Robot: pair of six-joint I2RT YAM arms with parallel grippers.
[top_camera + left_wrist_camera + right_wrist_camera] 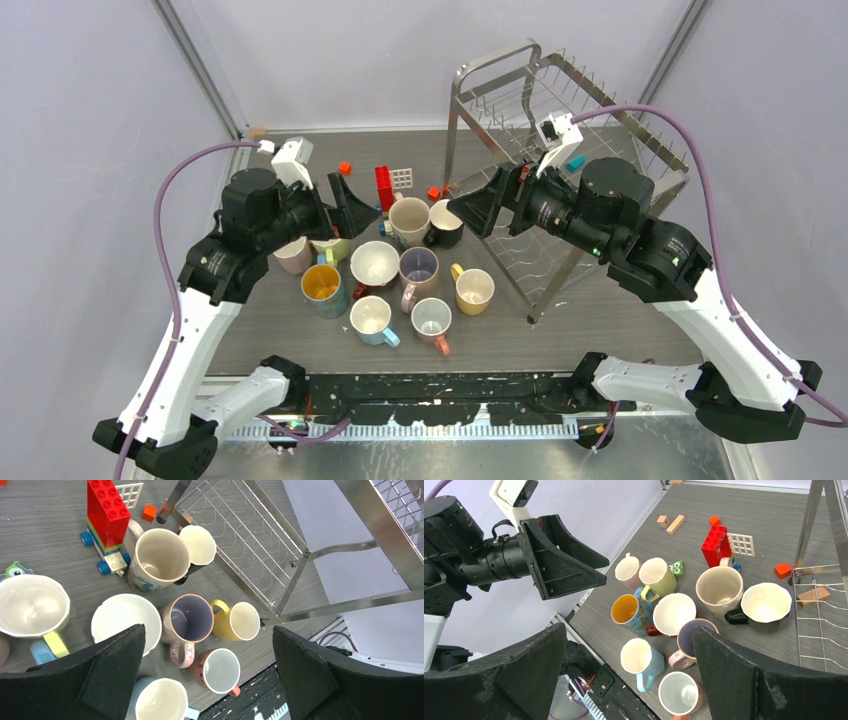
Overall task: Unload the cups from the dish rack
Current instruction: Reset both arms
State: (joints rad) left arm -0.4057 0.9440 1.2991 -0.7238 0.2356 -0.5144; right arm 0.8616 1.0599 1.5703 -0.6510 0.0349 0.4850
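Note:
The dish rack (560,120) of silver wire stands at the back right; I see no cup on its tiers (240,545). Several cups stand upright in a cluster on the table: a beige one (409,220), a black one (445,222), a dark red one (374,265), a pink one with a purple inside (186,620), a yellow one (235,621), a light blue one (643,659) and a teal one (630,612). My left gripper (350,205) hangs open above the cluster's left side. My right gripper (480,210) hangs open beside the rack's front, empty.
A red toy block tower on wheels (384,187), a white grid piece (402,178) and small orange blocks (345,167) lie behind the cups. Two wooden blocks (671,523) sit near the back left wall. The black base rail (440,390) runs along the near edge.

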